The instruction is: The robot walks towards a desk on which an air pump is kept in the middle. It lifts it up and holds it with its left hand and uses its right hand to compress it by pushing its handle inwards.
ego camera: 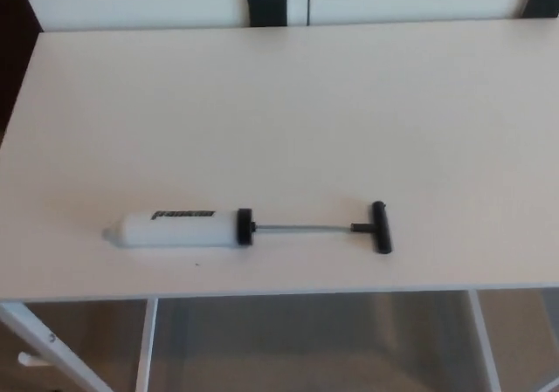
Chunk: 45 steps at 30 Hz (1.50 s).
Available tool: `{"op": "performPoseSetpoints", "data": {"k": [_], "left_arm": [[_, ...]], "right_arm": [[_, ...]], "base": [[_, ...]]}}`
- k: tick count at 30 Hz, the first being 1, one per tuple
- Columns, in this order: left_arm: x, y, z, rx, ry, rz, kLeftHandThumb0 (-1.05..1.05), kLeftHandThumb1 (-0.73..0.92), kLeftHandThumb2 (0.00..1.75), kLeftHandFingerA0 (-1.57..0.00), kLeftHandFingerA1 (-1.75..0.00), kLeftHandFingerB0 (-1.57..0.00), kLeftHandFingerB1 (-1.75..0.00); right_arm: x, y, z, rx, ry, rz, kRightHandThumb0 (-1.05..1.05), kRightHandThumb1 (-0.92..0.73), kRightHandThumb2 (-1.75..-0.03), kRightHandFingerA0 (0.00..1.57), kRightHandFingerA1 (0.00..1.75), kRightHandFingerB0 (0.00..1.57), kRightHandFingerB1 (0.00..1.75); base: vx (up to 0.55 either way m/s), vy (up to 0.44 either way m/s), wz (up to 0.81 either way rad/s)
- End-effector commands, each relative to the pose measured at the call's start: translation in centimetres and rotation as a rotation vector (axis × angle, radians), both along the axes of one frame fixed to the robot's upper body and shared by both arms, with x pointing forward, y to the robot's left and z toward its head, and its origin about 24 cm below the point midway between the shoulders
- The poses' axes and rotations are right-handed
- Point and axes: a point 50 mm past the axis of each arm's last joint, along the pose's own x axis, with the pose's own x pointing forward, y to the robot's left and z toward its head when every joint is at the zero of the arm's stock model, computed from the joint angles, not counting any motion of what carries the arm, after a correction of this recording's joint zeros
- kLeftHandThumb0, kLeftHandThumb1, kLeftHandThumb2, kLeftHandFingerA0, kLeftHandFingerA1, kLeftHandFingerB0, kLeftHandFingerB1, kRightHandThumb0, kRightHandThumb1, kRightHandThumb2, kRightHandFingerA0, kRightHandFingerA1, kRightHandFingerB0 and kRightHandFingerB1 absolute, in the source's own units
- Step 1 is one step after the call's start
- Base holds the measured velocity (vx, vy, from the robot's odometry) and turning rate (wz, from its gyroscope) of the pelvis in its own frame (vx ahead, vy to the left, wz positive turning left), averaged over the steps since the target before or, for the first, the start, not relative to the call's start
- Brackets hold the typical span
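A white air pump (179, 229) lies on its side near the front edge of the white desk (288, 104). Its nozzle end points to the left. A black collar closes the barrel's right end, and a thin metal rod (301, 229) runs out to the right, fully extended. The rod ends in a black T-handle (381, 227). Neither of my hands shows in the head view.
Two black brackets (266, 8) (541, 0) sit at the desk's far edge against a white partition. White desk legs (144, 344) and brown carpet (306, 344) show below the front edge. A dark area lies past the desk's left side.
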Motion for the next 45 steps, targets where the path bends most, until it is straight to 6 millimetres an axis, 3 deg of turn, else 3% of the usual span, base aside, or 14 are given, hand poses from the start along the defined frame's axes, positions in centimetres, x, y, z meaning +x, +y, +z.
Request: {"op": "performPoseSetpoints", "data": {"k": [1,2,8,14,15,23,30,31,36,39,41,43,44,45], "left_arm": [[-0.1,0.6,0.3,0.039,0.002,0.003,-0.18,0.77,0.62,-0.47,-0.38,-0.38,-0.35],[-0.1,0.6,0.3,0.038,0.005,0.007,-0.18,0.77,0.63,-0.47,-0.38,-0.36,-0.34],[-0.2,0.6,0.2,0.033,0.003,0.009,-0.18,0.78,0.63,-0.47,-0.39,-0.35,-0.35],[-0.2,0.6,0.2,0.029,0.002,0.002,-0.18,0.78,0.64,-0.46,-0.38,-0.35,-0.34],[-0.2,0.5,0.2,0.030,0.002,0.006,-0.18,0.77,0.63,-0.48,-0.39,-0.36,-0.35],[-0.3,0.8,0.8,0.020,-0.015,-0.012,-0.20,0.84,0.64,-0.44,-0.37,-0.34,-0.33],[-2.2,5.6,4.6,-0.007,-0.176,0.329,-0.18,0.68,0.63,-0.27,-0.33,-0.22,-0.31],[-3.0,7.6,6.0,0.033,-0.229,0.414,-0.18,0.63,0.61,-0.25,-0.32,-0.11,-0.28],[-4.3,13.1,10.7,0.172,-0.404,0.569,-0.14,0.60,0.63,-0.17,-0.33,-0.10,-0.23],[-2.7,15.0,17.6,0.318,-0.643,0.611,-0.09,0.66,0.62,-0.05,-0.25,-0.06,-0.25],[-1.7,14.7,20.3,0.384,-0.726,0.582,-0.18,0.63,0.68,-0.08,-0.25,-0.09,-0.20],[2.3,10.4,28.2,0.516,-1.013,0.419,-0.20,0.54,0.97,-0.01,-0.48,0.00,-0.46],[2.3,10.4,28.2,0.516,-1.013,0.419,-0.20,0.54,0.97,-0.01,-0.48,0.00,-0.46],[3.6,7.5,31.3,0.554,-1.149,0.329,-0.21,0.51,0.96,-0.01,-0.49,-0.01,-0.47]], "right_arm": [[0.2,-0.2,0.5,-0.020,-0.015,0.003,-0.02,-0.74,-0.62,0.40,0.53,0.24,0.42],[0.1,-0.3,0.4,-0.016,-0.017,0.004,-0.01,-0.57,-0.92,0.30,0.58,0.19,0.51],[0.0,-0.2,0.5,-0.014,-0.020,0.014,0.04,-0.59,-0.93,0.31,0.58,0.20,0.52],[-0.1,-0.3,0.6,-0.033,-0.012,0.021,0.00,-0.56,-0.92,0.33,0.59,0.23,0.52],[0.0,-0.4,0.5,-0.032,-0.007,0.012,0.00,-0.75,-0.60,0.40,0.52,0.30,0.43],[-0.1,-0.6,0.1,-0.035,-0.010,0.008,0.00,-0.75,-0.62,0.39,0.52,0.31,0.45],[0.1,-0.7,1.3,-0.006,-0.061,-0.009,0.01,-0.54,-0.90,0.31,0.59,0.22,0.53],[0.2,-0.8,1.6,-0.009,-0.067,-0.007,0.02,-0.81,-0.64,0.38,0.54,0.25,0.44],[0.8,-1.4,2.5,-0.033,-0.073,-0.005,0.05,-0.81,-0.64,0.39,0.53,0.26,0.43],[1.1,-1.8,2.4,-0.020,-0.085,-0.019,0.04,-0.77,-0.62,0.37,0.54,0.29,0.45],[1.1,-2.0,2.1,-0.020,-0.082,-0.017,0.02,-0.76,-0.62,0.39,0.53,0.29,0.44],[1.5,-1.9,2.1,-0.027,-0.086,-0.008,0.02,-0.79,-0.62,0.39,0.53,0.28,0.44],[1.5,-1.9,2.1,-0.027,-0.086,-0.008,0.02,-0.79,-0.62,0.39,0.53,0.28,0.44],[1.7,-1.8,2.3,-0.030,-0.092,-0.006,0.01,-0.55,-0.91,0.31,0.58,0.23,0.53]], "base": [[-0.03,0.108,-0.24],[-0.04,0.222,0.14],[0.01,0.117,0.05],[0.04,-0.016,0.05],[0.00,0.000,0.00],[0.00,0.000,0.00],[0.00,0.000,0.00],[0.00,0.000,0.00],[0.00,0.000,0.00],[0.00,0.000,0.00],[0.00,0.000,0.00],[0.00,0.000,0.00],[0.00,0.000,0.00],[0.00,0.000,0.00]]}}
